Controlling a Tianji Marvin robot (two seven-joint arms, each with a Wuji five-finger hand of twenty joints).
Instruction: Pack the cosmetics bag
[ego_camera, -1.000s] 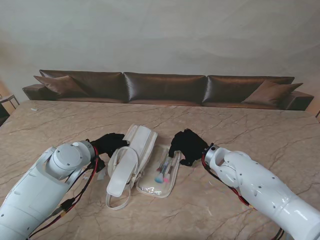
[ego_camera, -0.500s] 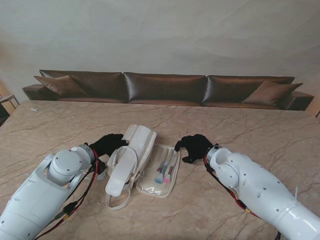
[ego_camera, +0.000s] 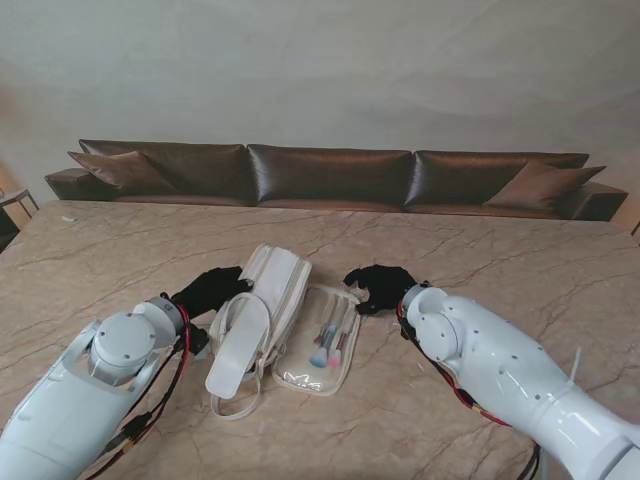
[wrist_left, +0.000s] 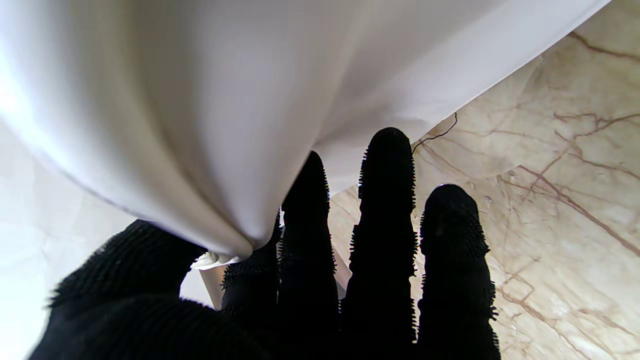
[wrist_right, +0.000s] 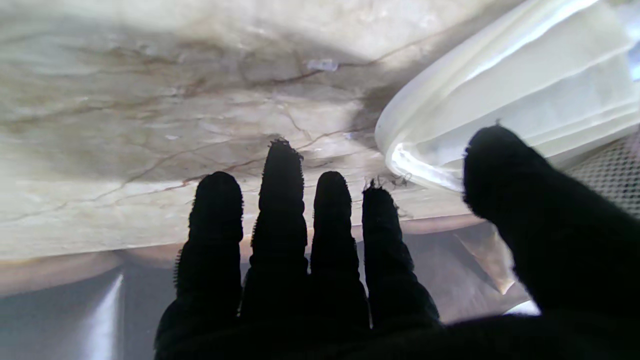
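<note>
Both your hands sit at the cosmetics bag (ego_camera: 262, 322), mid-table (ego_camera: 480, 250).

Nearest you: the bag's white flap and loop handle (ego_camera: 238, 350) point toward you, with the clear brush pouch (ego_camera: 322, 345) just right of them, touching the bag; blue and pink brush heads (ego_camera: 326, 352) show through it. Your left hand (ego_camera: 208, 290) is at the bag's left edge. In the left wrist view its fingers (wrist_left: 387, 210) are pinched on a fold of white fabric (wrist_left: 225, 125), so it has hold of the bag. Your right hand (ego_camera: 380, 287) is at the pouch's far right corner; in the right wrist view its fingers (wrist_right: 282, 200) are spread, thumb over the pouch edge (wrist_right: 500, 100), gripping nothing. Farthest out: brown sofa (ego_camera: 330, 175) along the wall.
</note>
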